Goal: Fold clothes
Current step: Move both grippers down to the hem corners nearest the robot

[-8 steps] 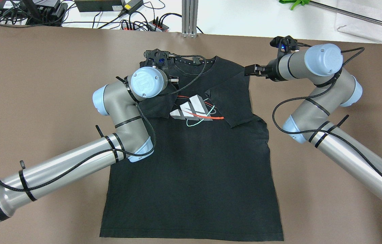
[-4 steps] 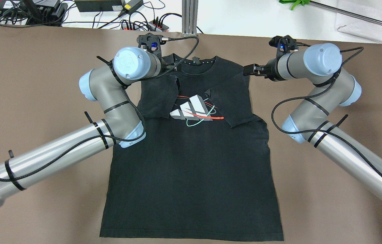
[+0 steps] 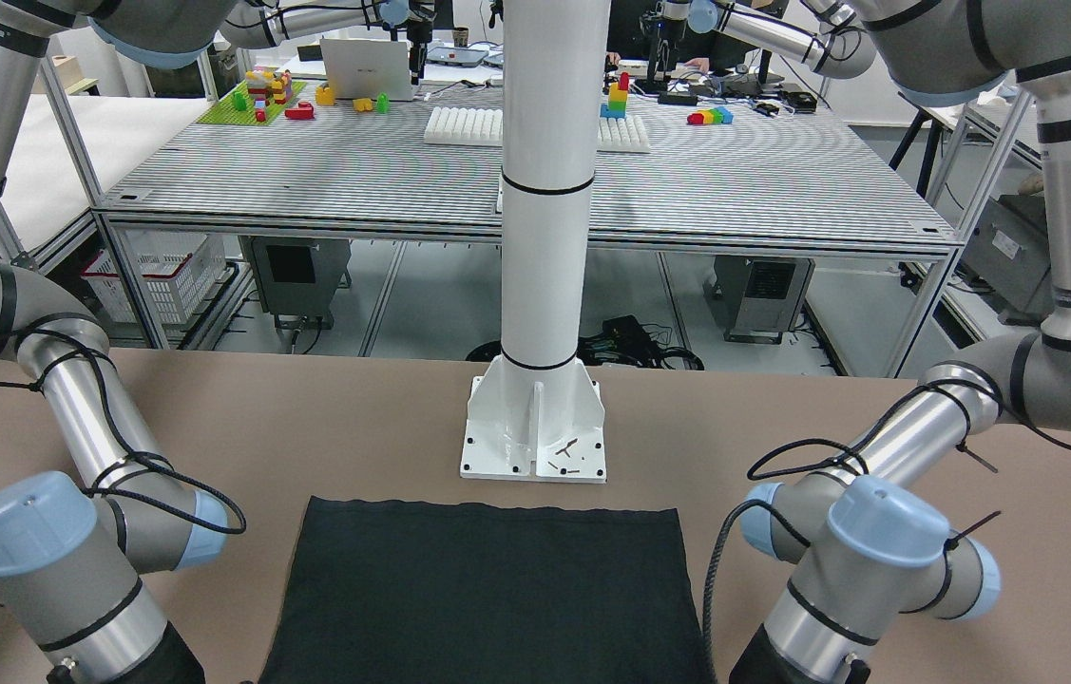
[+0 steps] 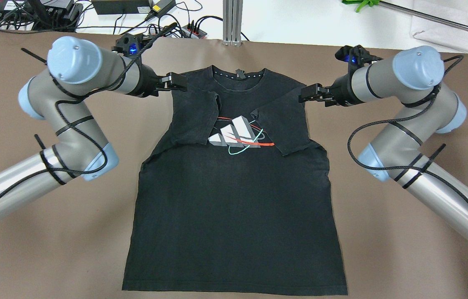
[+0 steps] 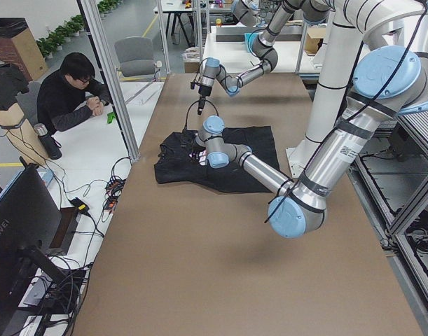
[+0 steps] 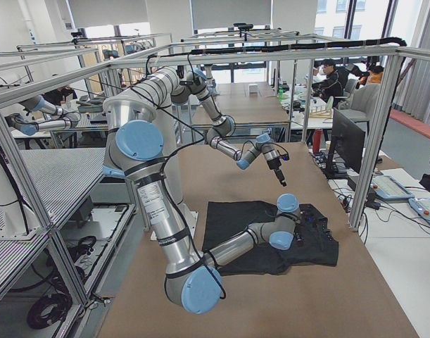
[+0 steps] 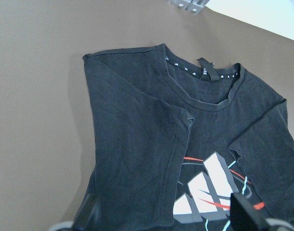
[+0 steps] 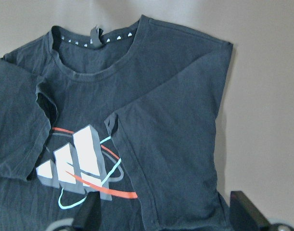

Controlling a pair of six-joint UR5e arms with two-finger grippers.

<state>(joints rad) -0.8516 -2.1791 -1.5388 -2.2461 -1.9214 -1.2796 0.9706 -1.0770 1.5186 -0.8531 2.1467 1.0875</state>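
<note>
The left gripper [image 4: 177, 83] is spread, its two fingers [image 7: 246, 214] wide apart at the bottom edge of its wrist view with no cloth between them. The right gripper [image 4: 306, 94] is spread likewise, its fingers [image 8: 245, 211] apart and holding nothing. In the overhead view the left gripper points in from the upper left and the right gripper from the upper right, each with its tip at a shoulder corner of the black T-shirt [image 4: 234, 216]. Neither tip touches the fabric. The black T-shirt lies flat, front up, in the middle of the brown surface [image 4: 383, 232]. Nearest, at the bottom edge of the frame, its hem [image 4: 234, 287] runs straight across, and above that the body is smooth with slight ripples along the sides. Farther up, both sleeves are folded inward over the chest, the left-of-centre sleeve [image 4: 194, 118] and the right-of-centre sleeve [image 4: 285, 124], with a gap between them. In that gap shows a print [image 4: 236, 133] of white slanted bars crossed by a red line and a teal line. Beyond it the collar [image 4: 238, 77], with a small label loop, faces the far edge of the surface. Past that edge, at the top of the frame, stand an aluminium post [image 4: 232, 20] and a power strip [image 4: 194, 32] with black cables.
</note>
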